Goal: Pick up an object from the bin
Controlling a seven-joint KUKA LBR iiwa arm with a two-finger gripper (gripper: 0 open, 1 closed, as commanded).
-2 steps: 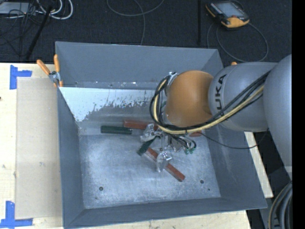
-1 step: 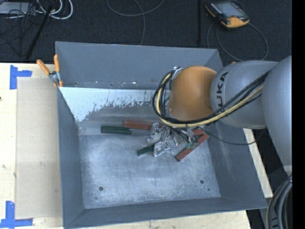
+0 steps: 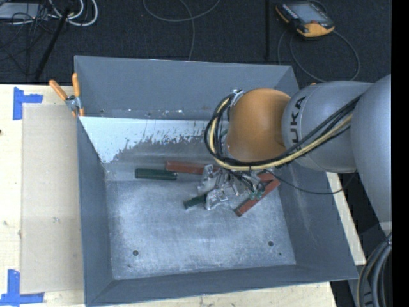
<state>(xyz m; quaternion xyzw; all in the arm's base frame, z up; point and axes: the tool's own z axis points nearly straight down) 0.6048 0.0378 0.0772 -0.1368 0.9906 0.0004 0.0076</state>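
The short dark green plastic-looking stick [image 3: 194,203], lying mid-bin just beside the metal gripper [image 3: 215,192], whose open or closed state cannot be told, is judged light, stiff and somewhat slippery, and best taken across its narrow middle.

Looking down on dark floor [image 3: 192,37] running along the top. Trailing across it, thin cables [image 3: 82,10], bunching pale at the far left and looping loosely toward the middle. Lying at upper right, a yellow-and-black handset [image 3: 305,18]. Showing along the left edge, a pale wooden table [image 3: 7,203].
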